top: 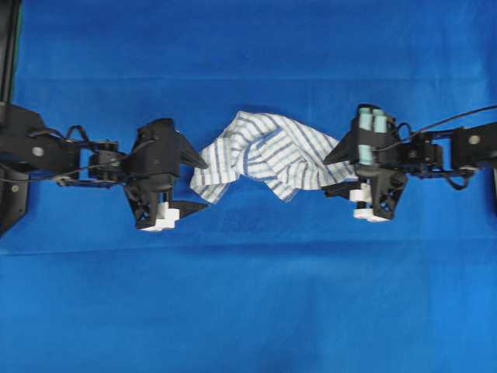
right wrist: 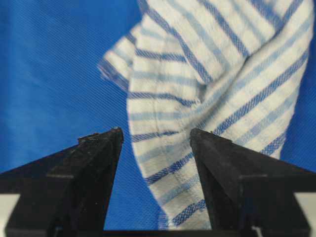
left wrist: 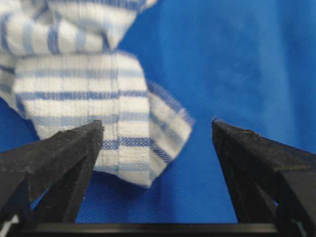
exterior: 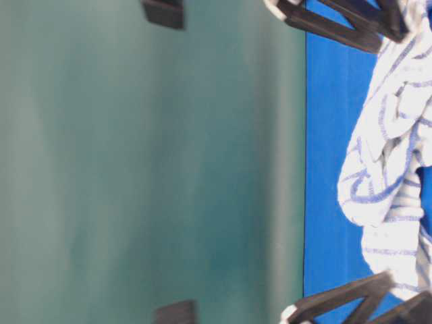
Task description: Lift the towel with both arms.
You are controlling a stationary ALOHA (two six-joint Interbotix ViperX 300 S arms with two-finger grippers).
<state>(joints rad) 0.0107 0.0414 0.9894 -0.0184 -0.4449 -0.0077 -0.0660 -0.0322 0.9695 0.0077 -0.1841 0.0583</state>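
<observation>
Your left gripper (top: 196,185) and right gripper (top: 335,171) both stand wide, flanking the crumpled towel (top: 264,154) on the blue tablecloth (top: 248,295); contact seemingly none.

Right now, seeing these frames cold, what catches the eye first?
A crumpled striped towel lies bunched at the middle of the blue tablecloth. It is flanked by two black grippers pointing inward: the left gripper at its left edge and the right gripper at its right edge. Both have open jaws, and neither has closed on the cloth.
</observation>
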